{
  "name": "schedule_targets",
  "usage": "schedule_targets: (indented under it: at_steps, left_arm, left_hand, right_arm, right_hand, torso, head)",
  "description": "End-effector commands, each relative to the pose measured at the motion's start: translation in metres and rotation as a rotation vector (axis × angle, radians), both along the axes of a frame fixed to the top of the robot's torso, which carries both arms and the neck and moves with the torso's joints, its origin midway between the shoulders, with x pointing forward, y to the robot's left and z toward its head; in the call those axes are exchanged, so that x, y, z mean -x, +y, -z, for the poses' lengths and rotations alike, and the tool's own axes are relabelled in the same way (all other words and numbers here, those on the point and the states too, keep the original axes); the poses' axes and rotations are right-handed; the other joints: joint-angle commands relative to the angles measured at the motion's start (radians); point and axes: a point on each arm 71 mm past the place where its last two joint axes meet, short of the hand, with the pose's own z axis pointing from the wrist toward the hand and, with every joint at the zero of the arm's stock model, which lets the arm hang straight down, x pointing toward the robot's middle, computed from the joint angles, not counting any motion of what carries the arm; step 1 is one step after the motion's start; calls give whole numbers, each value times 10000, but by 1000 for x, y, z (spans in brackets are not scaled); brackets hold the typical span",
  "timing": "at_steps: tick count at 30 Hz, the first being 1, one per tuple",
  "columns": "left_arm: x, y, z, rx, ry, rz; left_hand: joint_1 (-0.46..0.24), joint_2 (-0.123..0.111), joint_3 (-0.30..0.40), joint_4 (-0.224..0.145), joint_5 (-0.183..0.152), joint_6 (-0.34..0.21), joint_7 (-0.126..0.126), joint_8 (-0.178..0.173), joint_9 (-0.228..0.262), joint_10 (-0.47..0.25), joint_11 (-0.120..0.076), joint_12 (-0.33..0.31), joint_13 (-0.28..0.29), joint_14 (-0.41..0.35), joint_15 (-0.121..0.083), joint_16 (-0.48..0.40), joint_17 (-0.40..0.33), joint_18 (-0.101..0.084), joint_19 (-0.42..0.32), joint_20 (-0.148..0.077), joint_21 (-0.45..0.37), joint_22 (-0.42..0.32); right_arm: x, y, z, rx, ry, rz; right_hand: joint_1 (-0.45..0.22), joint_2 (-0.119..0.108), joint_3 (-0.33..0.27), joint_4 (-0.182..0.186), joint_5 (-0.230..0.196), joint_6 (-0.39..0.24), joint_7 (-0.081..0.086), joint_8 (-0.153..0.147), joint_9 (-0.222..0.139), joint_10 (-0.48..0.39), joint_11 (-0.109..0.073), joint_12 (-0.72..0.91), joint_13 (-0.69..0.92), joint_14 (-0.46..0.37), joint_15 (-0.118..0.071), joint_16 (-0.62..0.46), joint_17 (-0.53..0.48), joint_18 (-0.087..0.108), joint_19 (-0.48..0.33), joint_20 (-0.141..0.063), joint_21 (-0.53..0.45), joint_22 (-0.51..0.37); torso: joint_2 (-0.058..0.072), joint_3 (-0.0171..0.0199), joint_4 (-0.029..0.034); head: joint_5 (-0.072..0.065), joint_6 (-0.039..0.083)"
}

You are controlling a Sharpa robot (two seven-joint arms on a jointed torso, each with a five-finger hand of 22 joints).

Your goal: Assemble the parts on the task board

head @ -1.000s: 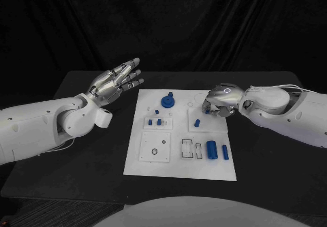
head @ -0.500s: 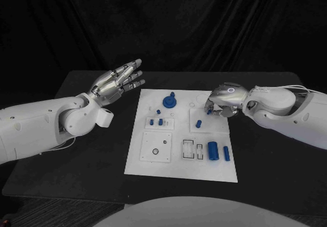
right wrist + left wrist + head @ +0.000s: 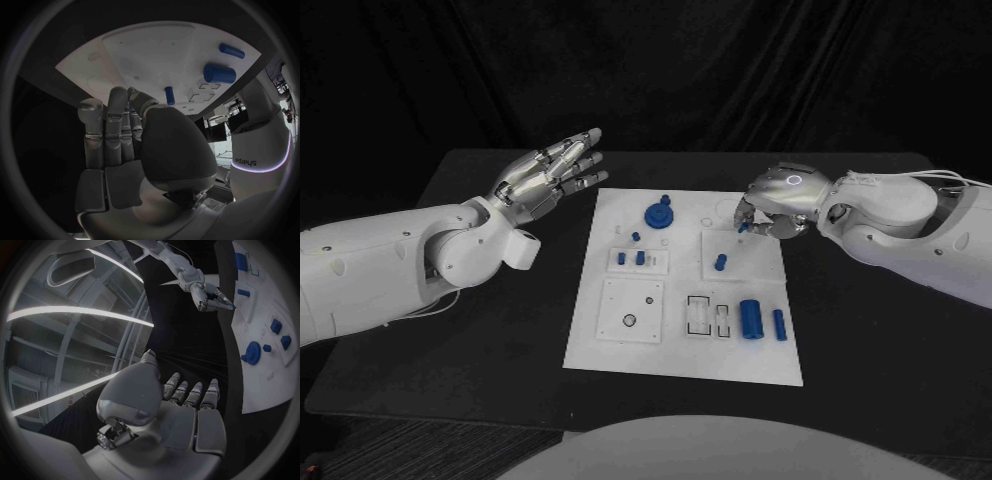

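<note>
A black table (image 3: 473,330) before a dark curtain (image 3: 675,70).

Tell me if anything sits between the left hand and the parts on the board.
Nothing visible does. The left hand is raised, open, above the table beside the white board; only bare black table and a bare strip of the board lie between it and the nearest blue parts.

Blue parts (image 3: 750,319) on white task board (image 3: 678,362), black table (image 3: 877,330).

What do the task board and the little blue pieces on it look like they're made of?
The task board looks like matte white plastic, flat and even with no glare. The blue parts look like moulded or printed plastic: uniform colour, dull surface. Neither can be confirmed by look alone.
</note>
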Motion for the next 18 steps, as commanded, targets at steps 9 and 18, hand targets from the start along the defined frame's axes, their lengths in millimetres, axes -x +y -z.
schedule_targets:
  at_steps: [9, 18]
  left_arm:
    - [1, 0, 1, 22, 91, 134]
    - [0, -4, 2, -11, 145, 201]
  left_hand:
    - [-2, 85, -4, 39, 25, 70, 27, 76, 15, 19, 79, 62, 15, -20, 70, 69, 11, 21, 44, -3, 49, -9]
    - [-6, 92, -8, 44, 21, 76, 37, 79, 15, 37, 98, 68, 19, -18, 73, 71, 12, 11, 46, -3, 49, -9]
  right_arm:
    - [12, 15, -26, -242, -464, -96]
    - [31, 54, -35, -411, -362, -1151]
  right_hand:
    - [9, 70, -65, 52, -139, 243, 176, 35, 439, 142, 0, -42, -11, 73, 62, 52, 2, -151, 97, 43, 123, 53]
    - [22, 68, -69, 48, -171, 235, 175, 24, 440, 130, 2, -65, -20, 77, 63, 76, 38, -156, 106, 48, 146, 71]
  torso:
    - [8, 6, 4]
    - [-10, 7, -8]
  head:
    - [-42, 1]
    - [5, 1]
